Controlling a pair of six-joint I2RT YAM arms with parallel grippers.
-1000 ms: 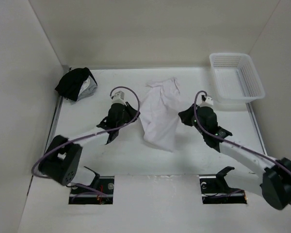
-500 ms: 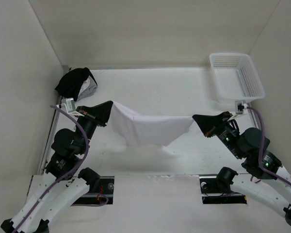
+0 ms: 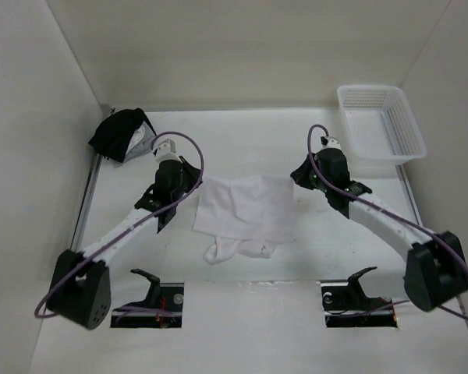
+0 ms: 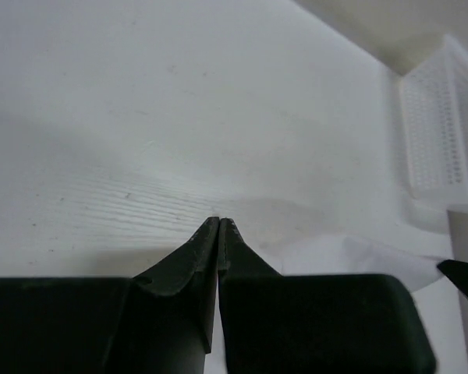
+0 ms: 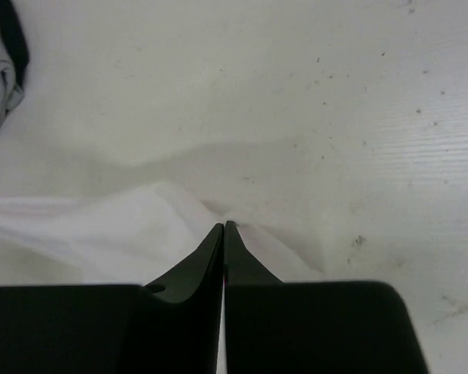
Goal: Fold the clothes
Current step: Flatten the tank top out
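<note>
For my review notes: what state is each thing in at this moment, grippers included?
white garment: upper part held up off the table, stretched between the two grippers, near edge bunched.
left gripper: shut, tips raised, holding the garment's left corner.
right gripper: shut on the garment's right corner.
basket: upright, empty.
black-and-grey bundle: crumpled in the far left corner, apart from both arms.
</note>
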